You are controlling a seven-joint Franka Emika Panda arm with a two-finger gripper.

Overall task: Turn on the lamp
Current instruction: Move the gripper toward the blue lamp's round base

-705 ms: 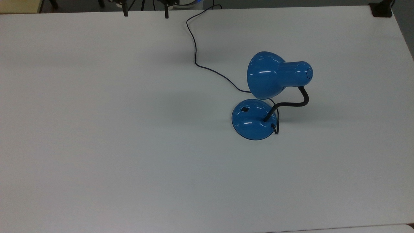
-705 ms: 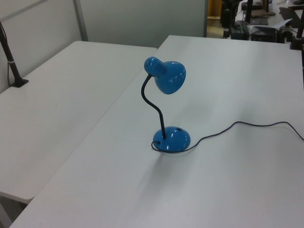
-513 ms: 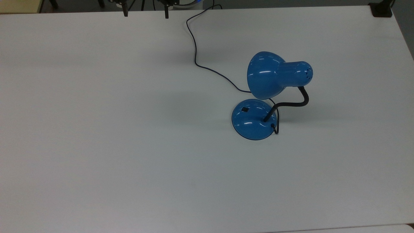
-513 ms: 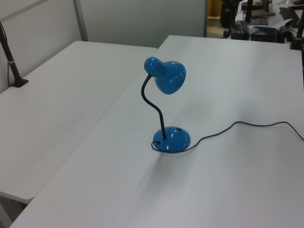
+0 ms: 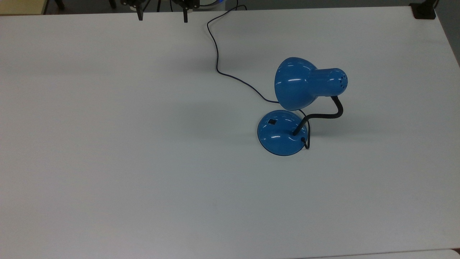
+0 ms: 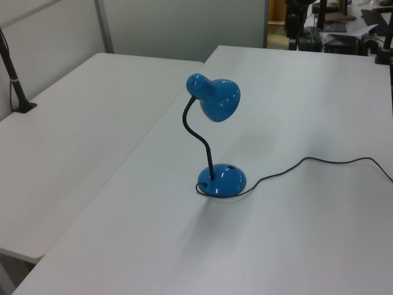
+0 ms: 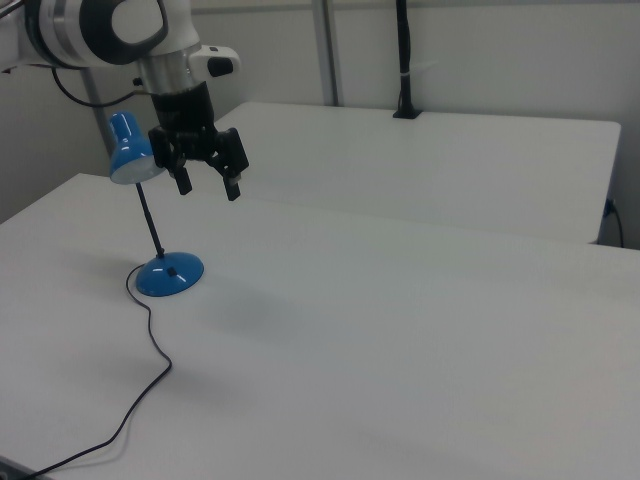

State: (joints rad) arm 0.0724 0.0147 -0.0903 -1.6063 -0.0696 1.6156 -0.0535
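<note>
The lamp (image 5: 284, 132) stands unlit on the white table (image 5: 143, 144); the fingers (image 7: 232, 189) hang spread apart, empty.

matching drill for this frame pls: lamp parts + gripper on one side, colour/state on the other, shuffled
Things:
1. lamp shade
2. gooseneck
3. cord
4. gripper

Descriptions:
A. open, up in the air, clear of the lamp
B. glossy blue, bell-shaped, mouth toward the top view's left
C. thin and dark, trailing over the white table
D. black, bent, rising from the round blue base

Pairs: 1-B, 2-D, 3-C, 4-A
</note>
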